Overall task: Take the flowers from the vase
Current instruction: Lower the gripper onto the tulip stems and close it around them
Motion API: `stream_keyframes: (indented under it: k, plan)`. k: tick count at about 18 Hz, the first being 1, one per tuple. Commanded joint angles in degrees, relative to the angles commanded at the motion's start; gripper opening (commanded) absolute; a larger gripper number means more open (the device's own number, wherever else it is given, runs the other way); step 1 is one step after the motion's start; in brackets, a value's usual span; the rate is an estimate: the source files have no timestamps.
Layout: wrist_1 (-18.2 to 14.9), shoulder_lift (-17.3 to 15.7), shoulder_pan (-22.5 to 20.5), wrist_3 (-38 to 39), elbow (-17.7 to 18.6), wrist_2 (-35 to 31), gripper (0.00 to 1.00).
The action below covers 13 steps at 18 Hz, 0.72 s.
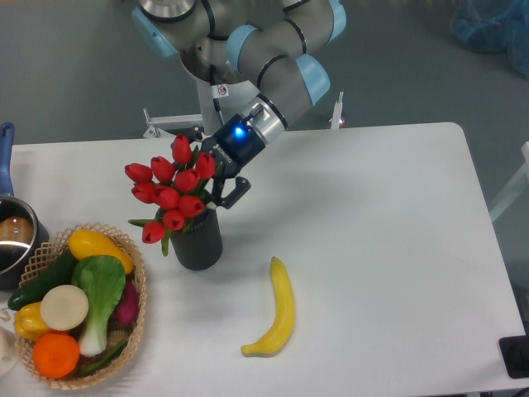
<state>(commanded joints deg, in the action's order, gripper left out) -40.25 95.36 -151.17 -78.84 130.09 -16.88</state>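
A bunch of red tulip buds, the flowers (172,192), stands in the dark grey cylindrical vase (198,241) at the table's left middle. The buds lean to the left over the vase's mouth. My gripper (221,192) comes down from the back right and sits right against the right side of the bunch, just above the vase's rim. One dark finger (237,192) shows to the right of the stems; the other is hidden behind the buds. The fingers are open, not closed on the stems.
A yellow banana (278,309) lies in front and to the right of the vase. A wicker basket (136,318) of vegetables and fruit sits at the front left. A metal pot with a blue handle (10,231) stands at the left edge.
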Motion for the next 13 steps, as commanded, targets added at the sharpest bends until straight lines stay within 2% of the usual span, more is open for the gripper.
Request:
stream_keyframes:
  k: [2, 6, 10, 13]
  plan:
    - [0.00, 0.61, -0.35, 0.00, -1.23, 0.00, 0.04]
    - [-0.09, 0.53, -0.79, 1.75, -3.34, 0.09, 0.02]
    - [-0.09, -0.61, -1.05, 6.32, -4.66, 0.09, 0.02]
    - [-0.09, -2.89, -1.23, 11.14, -5.37, 0.35, 0.02]
